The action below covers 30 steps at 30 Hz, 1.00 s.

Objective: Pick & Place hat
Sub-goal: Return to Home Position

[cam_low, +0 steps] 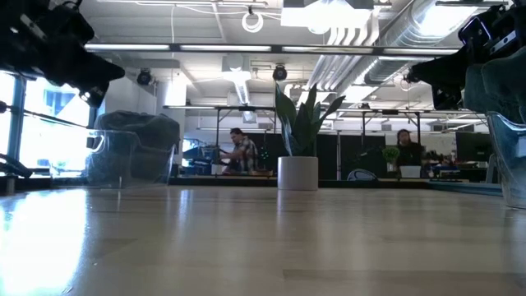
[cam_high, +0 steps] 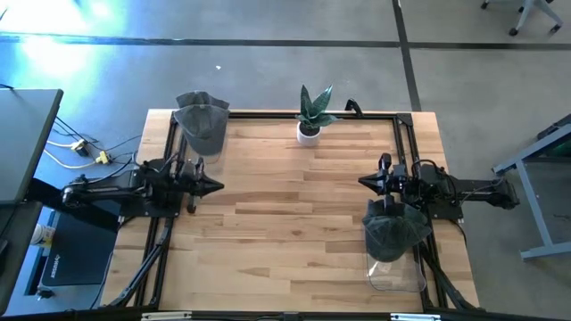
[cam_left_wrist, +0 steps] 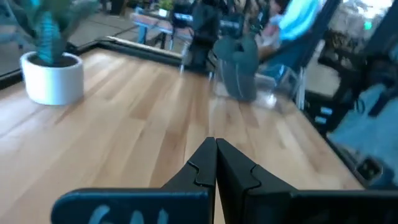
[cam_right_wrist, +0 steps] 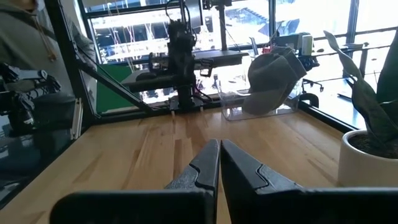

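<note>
Wide stretch of plain wood down the middle of the table (cam_high: 294,223), open between the two arms. Black rail (cam_high: 268,114) along the back edge and down both sides. At the back edge, near the middle, a little plant (cam_high: 314,105) in a white pot (cam_high: 309,133), standing up straight, well apart from both arms.

At the back left corner, right by the rail, a clear bin (cam_high: 203,143) with a gray cap (cam_high: 201,114) heaped in it and poking over the top. At the front right, close to the side rail, a second clear bin (cam_high: 397,272) with a dark cap (cam_high: 391,230) sitting at its back end.

Left arm (cam_high: 125,189) stretched out flat across the left side, pointing in toward the middle. Left gripper (cam_high: 217,186) near the back bin, a bit to the front of it, not touching. Its fingers (cam_left_wrist: 202,168) pressed together into a point, holding nothing.

Right arm (cam_high: 473,192) stretched out the same way from the right side, pointing at the left one. Right gripper (cam_high: 363,182) near the dark cap, a bit farther back. Fingers squeezed together here too, nothing between them. Both tips about level across from each other, lots of wood in between.
</note>
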Motion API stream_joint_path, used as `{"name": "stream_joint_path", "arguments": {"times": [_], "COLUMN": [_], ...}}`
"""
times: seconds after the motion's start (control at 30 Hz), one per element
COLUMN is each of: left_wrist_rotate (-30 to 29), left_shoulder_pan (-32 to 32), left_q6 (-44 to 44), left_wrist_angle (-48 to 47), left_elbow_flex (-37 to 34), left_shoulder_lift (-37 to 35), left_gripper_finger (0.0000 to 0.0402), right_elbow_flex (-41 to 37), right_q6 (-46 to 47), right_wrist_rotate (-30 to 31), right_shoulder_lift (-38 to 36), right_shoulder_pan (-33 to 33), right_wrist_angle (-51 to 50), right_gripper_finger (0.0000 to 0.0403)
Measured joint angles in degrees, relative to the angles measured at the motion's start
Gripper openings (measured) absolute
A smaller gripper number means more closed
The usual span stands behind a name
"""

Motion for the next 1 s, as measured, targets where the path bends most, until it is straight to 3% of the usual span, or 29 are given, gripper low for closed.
{"name": "stream_joint_path", "arguments": {"times": [0.17, 0.37, 0.63, 1.0], "left_wrist_rotate": [1.7, 4.5, 4.1, 2.2], "left_shoulder_pan": [-0.4, -0.3, -0.3, -0.3], "left_q6": [2.2, 5.3, 10.3, 10.2], "left_wrist_angle": [4.0, 16.8, 14.5, 13.8], "left_elbow_flex": [-3.0, -6.9, -7.0, -7.0], "left_shoulder_lift": [-0.1, -0.1, 1.5, 9.1], "left_gripper_finger": [0.0, 0.0, 0.0, 0.0], "right_elbow_flex": [0.0, 0.0, 0.0, 0.0], "right_q6": [0.0, 0.0, 0.0, 0.0], "right_wrist_rotate": [0.0, 0.0, 0.0, 0.0], "right_shoulder_lift": [0.3, 0.3, 0.3, 0.3], "right_shoulder_pan": [0.0, 0.0, 0.0, 0.0], "right_wrist_angle": [0.1, 0.1, 0.1, 0.1], "right_gripper_finger": [0.0012, 0.0012, 0.0012, 0.0012]}}
